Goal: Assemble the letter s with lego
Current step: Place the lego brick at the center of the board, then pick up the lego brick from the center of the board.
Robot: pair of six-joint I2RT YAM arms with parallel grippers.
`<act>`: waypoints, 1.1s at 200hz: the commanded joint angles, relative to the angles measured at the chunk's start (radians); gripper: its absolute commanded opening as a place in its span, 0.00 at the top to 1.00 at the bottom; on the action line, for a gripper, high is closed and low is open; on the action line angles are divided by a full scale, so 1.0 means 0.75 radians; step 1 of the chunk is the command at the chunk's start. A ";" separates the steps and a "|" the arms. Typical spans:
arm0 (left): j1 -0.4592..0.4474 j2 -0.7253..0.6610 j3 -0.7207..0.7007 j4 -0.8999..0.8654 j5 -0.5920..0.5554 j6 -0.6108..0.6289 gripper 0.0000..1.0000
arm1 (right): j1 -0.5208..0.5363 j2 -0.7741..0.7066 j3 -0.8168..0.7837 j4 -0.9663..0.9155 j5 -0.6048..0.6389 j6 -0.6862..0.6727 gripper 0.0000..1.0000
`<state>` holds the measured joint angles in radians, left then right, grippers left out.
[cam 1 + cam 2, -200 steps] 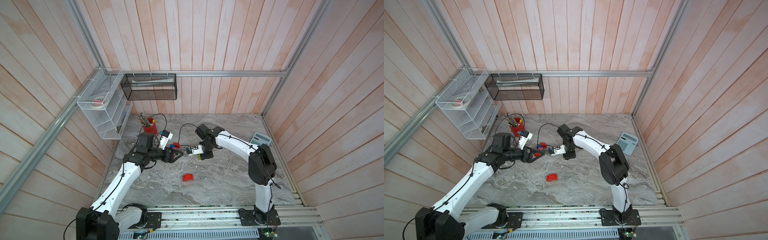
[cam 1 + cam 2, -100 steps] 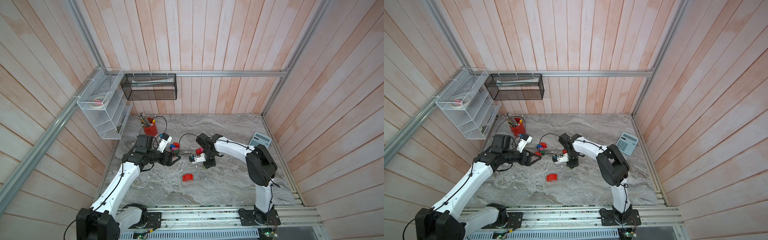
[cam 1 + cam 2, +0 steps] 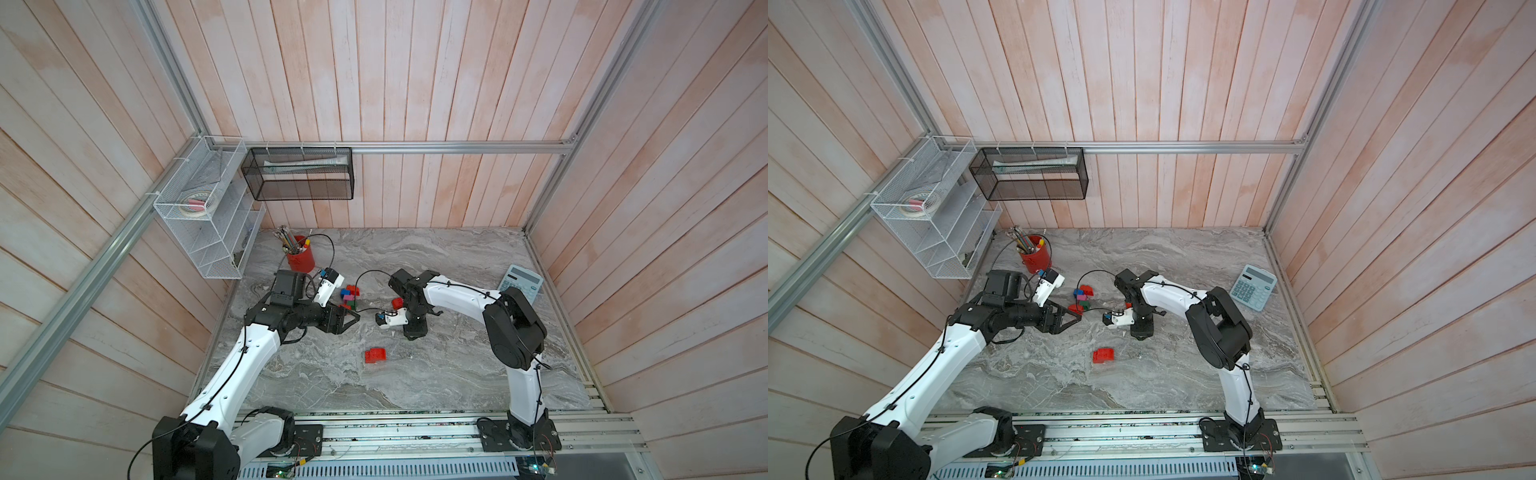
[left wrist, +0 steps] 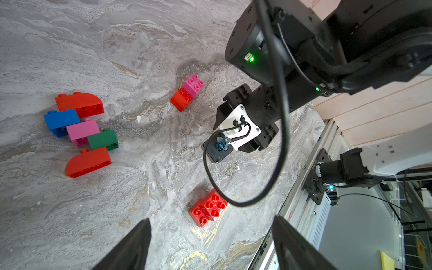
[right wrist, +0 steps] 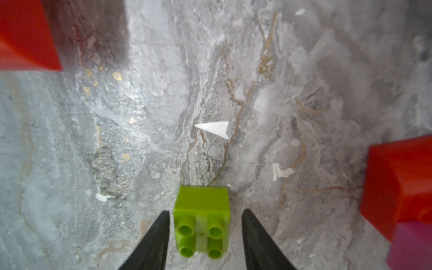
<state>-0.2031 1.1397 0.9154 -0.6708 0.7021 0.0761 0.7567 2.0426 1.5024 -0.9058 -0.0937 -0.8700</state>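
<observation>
top views: right arm points straight down at mid-counter; what it works on is hidden beneath it here. the lego cluster, the letter so far, lies at its 10 o'clock, apart. red-and-pink pair at 11, just beside the wrist; red double brick at 8. calculator at 2 and pen cup beyond the cluster, both clear of the work.

left wrist: left fingers spread wide, empty, near the cluster. it runs red arch, blue brick, pink brick, dark green brick, second red arch, touching in a stagger.

right wrist: right fingers parted either side of the lime brick, counter showing in both gaps: released, not gripping. brick rests on the counter, studs toward the camera.

my read: lime brick is the step in hand. i've just set it down. next i'd open the fingers clear of it, then lift away.
</observation>
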 commanded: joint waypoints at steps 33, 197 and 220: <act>-0.005 -0.006 -0.019 0.059 0.084 0.138 0.18 | -0.123 -0.311 -0.151 0.095 -0.211 0.083 0.41; -0.614 0.603 0.165 0.448 -0.251 0.660 0.32 | -0.590 -1.107 -1.001 0.936 -0.775 0.978 0.31; -0.654 0.696 0.209 0.456 -0.289 0.721 0.34 | -0.628 -1.163 -1.089 1.033 -0.826 1.103 0.28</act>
<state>-0.6704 1.6047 1.0279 -0.3508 0.5350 0.5346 0.3111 1.2118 0.7403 -0.2420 -0.6384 -0.1970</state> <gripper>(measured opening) 0.664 0.707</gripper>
